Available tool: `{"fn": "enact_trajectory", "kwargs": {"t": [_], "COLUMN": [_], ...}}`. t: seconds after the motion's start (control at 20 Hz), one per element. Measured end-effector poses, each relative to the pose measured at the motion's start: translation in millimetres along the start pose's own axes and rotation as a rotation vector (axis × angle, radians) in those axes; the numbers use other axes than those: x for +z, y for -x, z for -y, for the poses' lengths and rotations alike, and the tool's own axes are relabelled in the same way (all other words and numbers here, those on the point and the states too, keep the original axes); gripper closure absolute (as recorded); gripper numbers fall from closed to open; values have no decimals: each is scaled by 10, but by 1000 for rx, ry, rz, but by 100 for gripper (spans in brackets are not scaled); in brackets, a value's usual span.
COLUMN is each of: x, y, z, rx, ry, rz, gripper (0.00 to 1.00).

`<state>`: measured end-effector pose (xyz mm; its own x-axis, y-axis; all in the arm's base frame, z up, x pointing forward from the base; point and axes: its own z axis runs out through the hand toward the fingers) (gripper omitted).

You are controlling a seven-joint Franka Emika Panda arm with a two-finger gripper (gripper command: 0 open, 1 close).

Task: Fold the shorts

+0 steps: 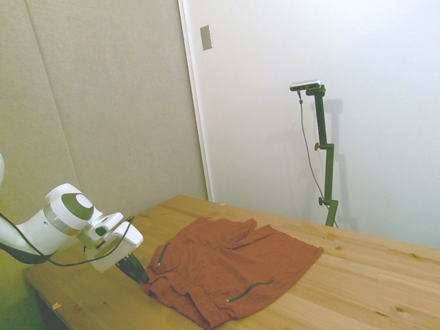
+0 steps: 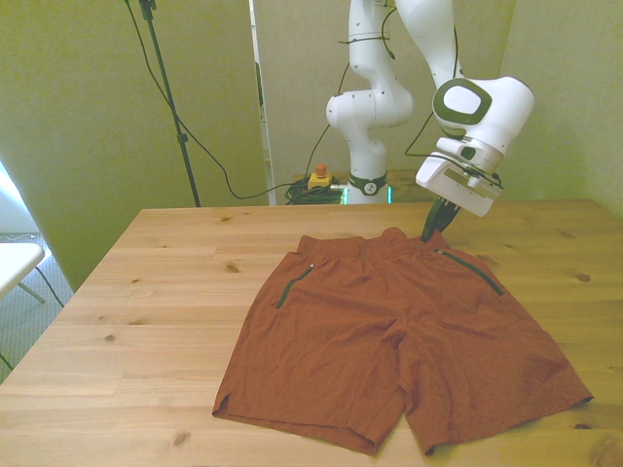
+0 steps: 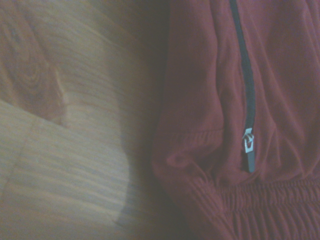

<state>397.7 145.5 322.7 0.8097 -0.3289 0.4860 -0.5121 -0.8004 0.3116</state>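
Rust-red shorts (image 2: 389, 336) lie spread flat on the wooden table (image 2: 146, 292), leg hems nearest the front camera, waistband toward the far edge. Gripper (image 2: 435, 222) is down at the waistband corner on the front view's right, dark fingertips touching the fabric (whether they pinch it or stand apart, I cannot tell). Wrist view shows a dark pocket zipper (image 3: 246, 105) with its metal pull beside the gathered waistband.

A wooden table (image 2: 146, 292) fills the foreground, with a yellow-and-red button (image 2: 318, 177) and cables (image 2: 302, 193) behind its far edge.
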Motion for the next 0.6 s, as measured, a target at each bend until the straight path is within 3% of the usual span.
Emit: {"fn": "enact_trajectory", "kwargs": {"t": [0.3,0.6], "x": [-72,-579], "y": [-45,-453], "z": [-67,-651], "rx": [46,157], "ry": [-42,-100], "rz": [18,-16], "gripper": [100,100]}}
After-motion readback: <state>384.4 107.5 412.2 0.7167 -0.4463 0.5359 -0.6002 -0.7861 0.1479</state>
